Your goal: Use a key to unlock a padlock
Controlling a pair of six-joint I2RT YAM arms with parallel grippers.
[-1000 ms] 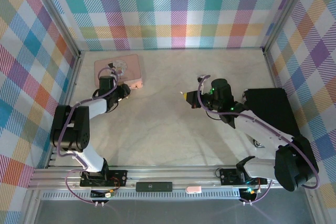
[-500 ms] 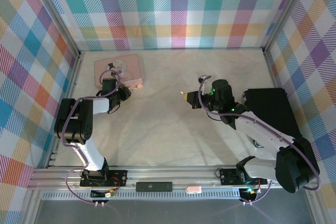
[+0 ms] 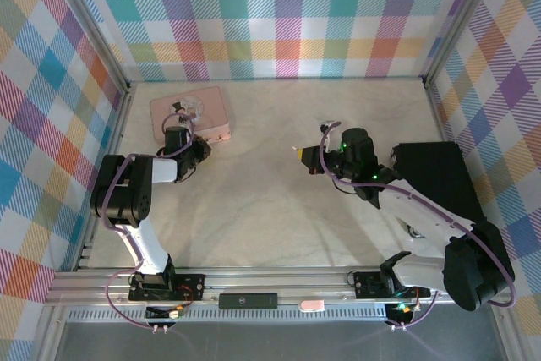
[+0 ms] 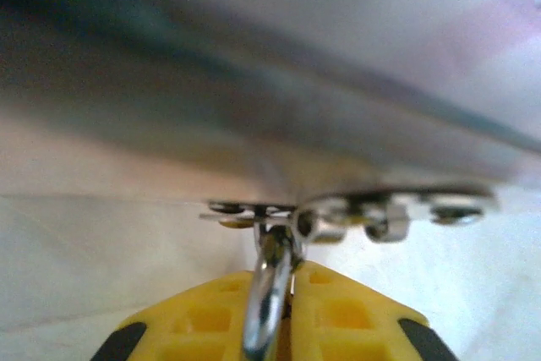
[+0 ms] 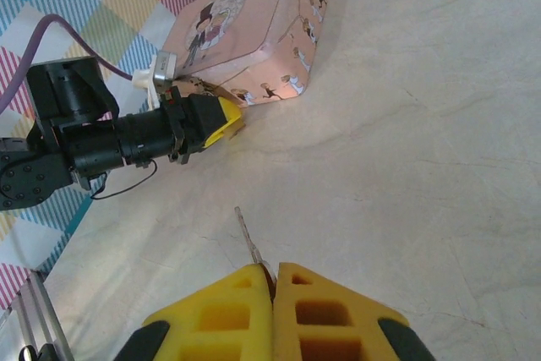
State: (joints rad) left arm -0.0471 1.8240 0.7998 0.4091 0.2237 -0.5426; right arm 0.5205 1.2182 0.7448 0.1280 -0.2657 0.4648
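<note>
The padlock point(image 4: 272, 251) shows as a silvery shackle loop rising from between the yellow pads point(image 4: 211, 319) of the left claw point(image 5: 230, 122), which is clenched on it. The brass body is hidden inside that pinch. Straight ahead of the fingertips, the loop meets a row of small blurred metal fittings, probably the latch of the pink box point(image 5: 245, 35), whose front side is at the claw's tip.

Compared with a second ago, the left arm's elbow has swung in closer to the box and the box has crept slightly toward the left wall, while the claw's tip sits at the same front side. That looks like the arm only just closing its grip on the lock, not letting go.

The right claw point(image 5: 275, 275) has barely moved. It is closed on the key point(image 5: 248, 238), whose thin blade sticks out ahead of its fingertips and aims roughly at the left claw, well apart across bare table point(image 5: 406, 166). Insertion has not begun — the whole approach is still to come, and the keyhole's facing cannot be made out.
</note>
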